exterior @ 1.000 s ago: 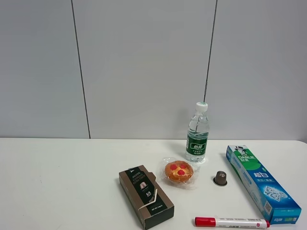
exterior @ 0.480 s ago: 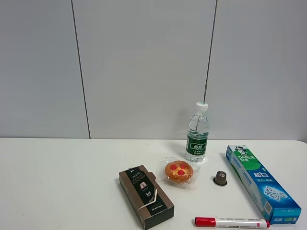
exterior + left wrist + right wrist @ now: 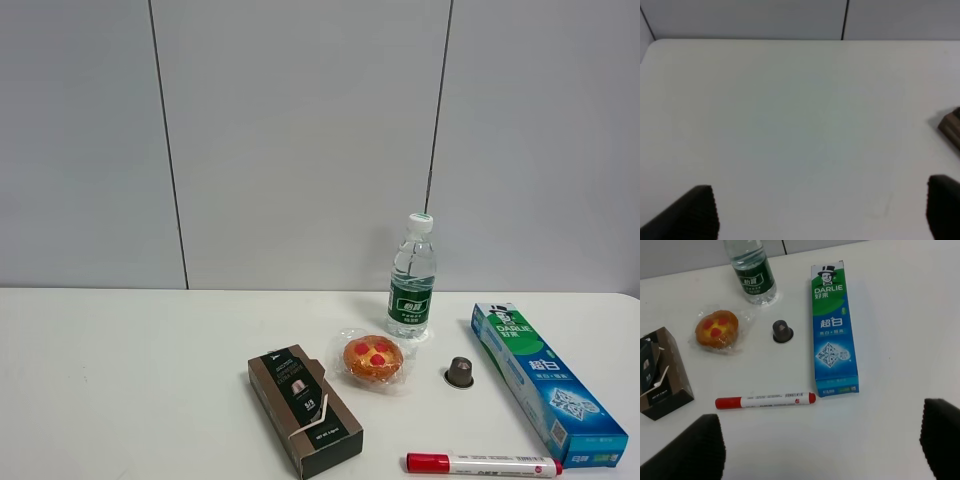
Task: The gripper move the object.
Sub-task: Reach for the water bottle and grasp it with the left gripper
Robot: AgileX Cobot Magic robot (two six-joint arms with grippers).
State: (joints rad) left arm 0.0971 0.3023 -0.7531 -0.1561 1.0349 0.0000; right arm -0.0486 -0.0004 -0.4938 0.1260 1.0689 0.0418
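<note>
The clear water bottle (image 3: 413, 280) with a white-green cap and dark green label stands upright at the back of the white table (image 3: 120, 380), right of centre. Its lower part shows in the right wrist view (image 3: 751, 272). Neither gripper shows in the exterior high view. In the left wrist view my left gripper (image 3: 817, 220) is open over bare table, with black fingertips (image 3: 695, 215) far apart. In the right wrist view my right gripper (image 3: 817, 450) is open and empty, well short of the bottle, with fingertips (image 3: 695, 450) wide apart.
A blue-green toothpaste box (image 3: 545, 380) lies right of the bottle. A wrapped pastry (image 3: 373, 358), a small brown capsule (image 3: 459, 372), a red-capped marker (image 3: 483, 464) and a dark brown box (image 3: 303, 408) lie in front of it. A grey panelled wall stands behind.
</note>
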